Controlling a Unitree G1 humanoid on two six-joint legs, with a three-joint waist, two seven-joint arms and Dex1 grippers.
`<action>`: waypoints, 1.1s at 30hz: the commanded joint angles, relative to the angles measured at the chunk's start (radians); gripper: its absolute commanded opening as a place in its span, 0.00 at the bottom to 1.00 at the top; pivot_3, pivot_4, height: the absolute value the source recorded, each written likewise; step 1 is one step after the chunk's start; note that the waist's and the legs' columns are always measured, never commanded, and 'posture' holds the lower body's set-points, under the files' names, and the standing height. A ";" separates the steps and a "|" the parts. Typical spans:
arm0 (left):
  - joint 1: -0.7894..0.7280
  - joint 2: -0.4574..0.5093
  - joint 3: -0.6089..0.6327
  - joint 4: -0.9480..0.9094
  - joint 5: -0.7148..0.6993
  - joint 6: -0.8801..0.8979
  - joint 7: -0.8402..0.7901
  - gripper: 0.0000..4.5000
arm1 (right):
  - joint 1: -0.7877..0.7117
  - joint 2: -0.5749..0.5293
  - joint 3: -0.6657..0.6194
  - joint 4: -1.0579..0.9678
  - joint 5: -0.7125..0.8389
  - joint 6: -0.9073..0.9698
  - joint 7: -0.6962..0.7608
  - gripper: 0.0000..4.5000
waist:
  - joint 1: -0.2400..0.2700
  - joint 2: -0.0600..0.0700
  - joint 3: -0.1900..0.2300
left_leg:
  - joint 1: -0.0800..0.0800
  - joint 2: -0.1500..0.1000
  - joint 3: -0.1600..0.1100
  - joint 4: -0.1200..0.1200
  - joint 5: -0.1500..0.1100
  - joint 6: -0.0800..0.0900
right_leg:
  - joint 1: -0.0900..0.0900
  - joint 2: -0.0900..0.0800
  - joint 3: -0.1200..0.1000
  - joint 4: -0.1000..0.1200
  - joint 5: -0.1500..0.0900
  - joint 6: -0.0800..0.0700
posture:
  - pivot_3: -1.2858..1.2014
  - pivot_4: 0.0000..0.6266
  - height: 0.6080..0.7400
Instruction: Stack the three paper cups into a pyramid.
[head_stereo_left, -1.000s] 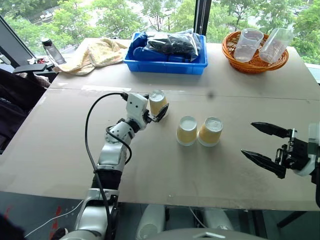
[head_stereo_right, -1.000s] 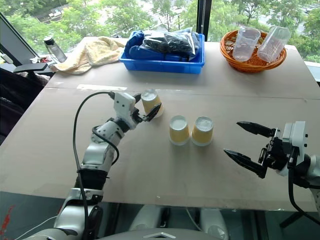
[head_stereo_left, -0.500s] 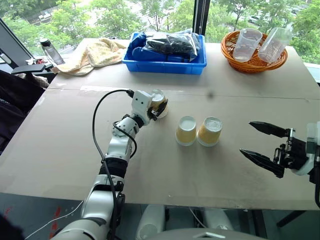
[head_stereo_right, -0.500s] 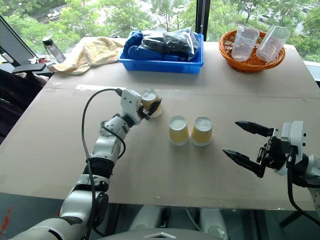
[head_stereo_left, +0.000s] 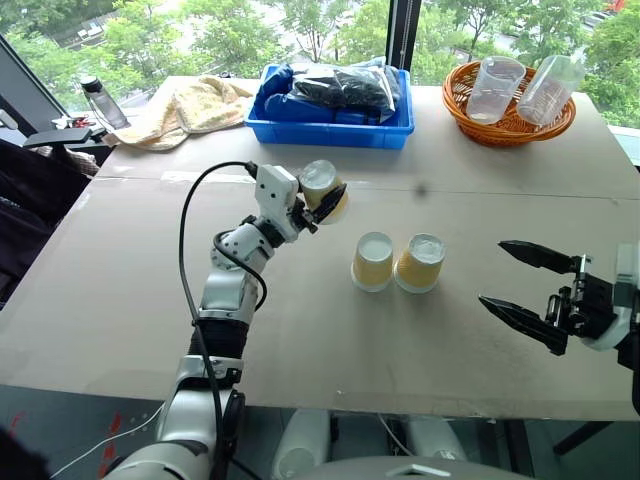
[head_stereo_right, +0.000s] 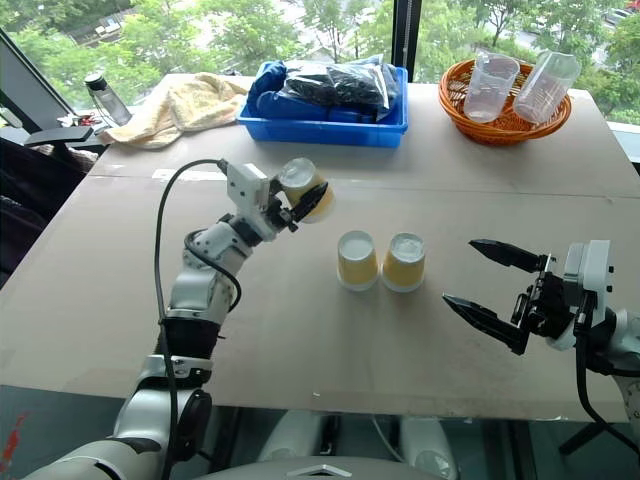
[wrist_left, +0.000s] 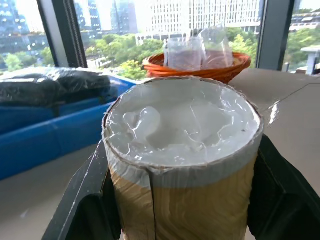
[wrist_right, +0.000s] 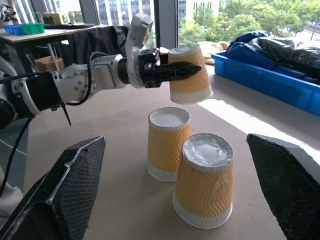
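Item, third cup: yellow-tan ribbed paper, white base, inverted and tilted, clamped across its ribbed wall by my left gripper and held clear of the table, up and to the left of the other two. Items, base pair: left base cup and right base cup, both inverted on the table, standing side by side, touching or nearly so; I cannot tell which. Item, right gripper: fingers spread wide apart, holding nothing, hanging well to the right of the pair. Handling, as I judge it: thin paper, very light, easily crushed or dented; the ribbing should give the pads some friction. I would hold mid-wall with light pressure, as now, leaving the rim free to seat across both white bases. A nudge would likely shift the base cups, so I would lower gently.
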 joint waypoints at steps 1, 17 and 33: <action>-0.047 0.060 -0.066 -0.177 -0.099 0.171 -0.142 0.52 | -0.007 -0.019 -0.040 -0.005 0.014 -0.007 0.007 1.00 | 0.000 0.000 0.000 | 0.000 0.000 0.000 0.000 0.000 0.000 | 0.000 0.000 0.000 0.000 0.000 0.000 | 0.52 0.24 1.00; -0.181 -0.001 -0.204 -0.176 -0.119 0.370 -0.261 0.52 | 0.057 0.002 -0.071 -0.043 0.012 -0.015 -0.030 1.00 | -0.003 0.000 0.000 | 0.000 0.000 0.000 0.001 0.000 0.000 | 0.000 0.001 0.001 0.000 0.000 0.000 | 0.52 0.24 1.00; -0.150 -0.025 -0.196 -0.175 -0.095 0.298 -0.294 0.99 | 0.065 0.006 -0.070 -0.048 0.006 -0.024 -0.042 1.00 | -0.002 0.000 0.000 | 0.000 0.000 0.000 0.001 0.000 0.000 | 0.000 0.001 0.001 0.000 0.000 0.000 | 0.52 0.24 1.00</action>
